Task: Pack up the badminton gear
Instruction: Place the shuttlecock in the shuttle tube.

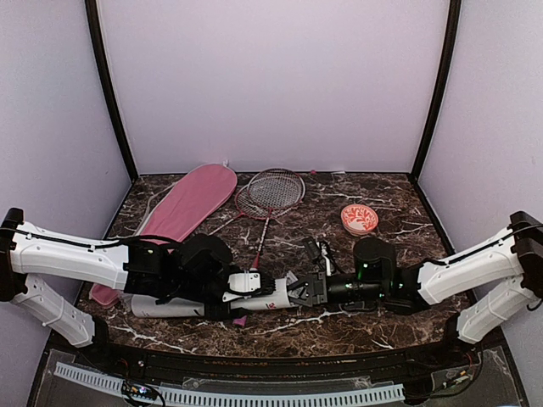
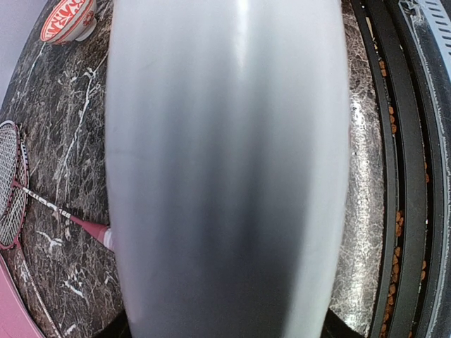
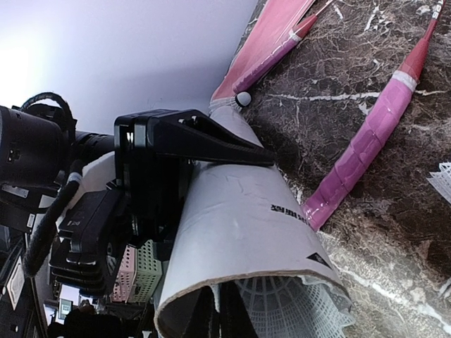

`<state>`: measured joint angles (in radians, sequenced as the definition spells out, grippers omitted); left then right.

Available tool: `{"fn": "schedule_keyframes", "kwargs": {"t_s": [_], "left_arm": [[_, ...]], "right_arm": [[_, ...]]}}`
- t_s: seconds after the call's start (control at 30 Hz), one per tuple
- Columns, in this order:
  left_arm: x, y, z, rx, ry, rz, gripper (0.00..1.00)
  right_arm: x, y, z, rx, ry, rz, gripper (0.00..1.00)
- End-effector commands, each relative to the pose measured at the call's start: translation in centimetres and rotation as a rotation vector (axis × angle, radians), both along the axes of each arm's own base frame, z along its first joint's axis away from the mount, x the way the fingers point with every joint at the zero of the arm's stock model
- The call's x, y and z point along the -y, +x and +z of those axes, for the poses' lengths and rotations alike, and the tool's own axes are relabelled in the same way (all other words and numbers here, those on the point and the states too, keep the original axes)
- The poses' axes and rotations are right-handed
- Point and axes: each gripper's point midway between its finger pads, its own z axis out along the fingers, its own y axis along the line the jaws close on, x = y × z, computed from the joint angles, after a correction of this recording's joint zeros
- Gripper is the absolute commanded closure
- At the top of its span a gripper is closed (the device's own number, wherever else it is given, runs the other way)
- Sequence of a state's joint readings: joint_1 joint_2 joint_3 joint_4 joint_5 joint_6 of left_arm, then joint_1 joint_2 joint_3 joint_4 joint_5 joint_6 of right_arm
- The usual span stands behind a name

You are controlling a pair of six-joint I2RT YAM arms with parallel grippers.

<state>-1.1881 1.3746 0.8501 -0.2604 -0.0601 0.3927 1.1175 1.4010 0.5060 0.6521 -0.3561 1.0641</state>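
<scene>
The white tube (image 1: 259, 298) lies on its side near the table's front, and my left gripper (image 1: 240, 287) is around its middle. In the left wrist view the tube (image 2: 225, 176) fills the picture and hides the fingers. My right gripper (image 1: 299, 292) sits at the tube's open mouth. There the right gripper (image 3: 222, 317) is shut on the rim of a white mesh-skirted shuttlecock (image 3: 296, 310), which is partly inside the tube (image 3: 239, 211). Two red-framed rackets (image 1: 271, 191) lie crossed at the back. Two pink handles lie beside the tube. The pink bag (image 1: 191, 202) lies at the back left.
A red-and-white patterned round dish or cap (image 1: 359, 219) sits right of the rackets, also seen as the dish (image 2: 67, 17). White mesh of another shuttlecock (image 3: 442, 176) shows at the right edge. The black table rim (image 2: 394, 176) runs close to the tube.
</scene>
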Motion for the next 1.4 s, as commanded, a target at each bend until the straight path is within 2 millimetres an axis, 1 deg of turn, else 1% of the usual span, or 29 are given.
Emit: {"fn": "schedule_keyframes", "kwargs": {"t_s": [0.0, 0.27, 0.47, 0.83, 1.33, 1.37], "left_arm": [[1.0, -0.2, 1.6, 0.004, -0.066, -0.012, 0.38], [1.0, -0.4, 1.4, 0.0, -0.064, -0.019, 0.39], [1.1, -0.4, 1.5, -0.001, -0.066, -0.02, 0.38], [1.0, -0.5, 1.1, -0.002, -0.056, -0.021, 0.39], [1.0, -0.5, 1.2, 0.001, -0.055, -0.021, 0.38], [1.0, -0.4, 1.3, 0.002, -0.057, -0.02, 0.38]], "right_arm": [[-0.5, -0.6, 0.5, 0.004, 0.037, 0.033, 1.0], [-0.8, -0.2, 0.3, 0.014, 0.034, 0.04, 1.0], [-0.6, 0.6, 0.7, 0.022, 0.056, 0.046, 1.0], [-2.0, 0.6, 0.9, 0.007, 0.093, 0.105, 1.0], [-1.9, 0.9, 0.5, 0.006, 0.083, 0.082, 1.0], [-1.8, 0.9, 0.5, 0.006, 0.082, 0.08, 0.99]]}}
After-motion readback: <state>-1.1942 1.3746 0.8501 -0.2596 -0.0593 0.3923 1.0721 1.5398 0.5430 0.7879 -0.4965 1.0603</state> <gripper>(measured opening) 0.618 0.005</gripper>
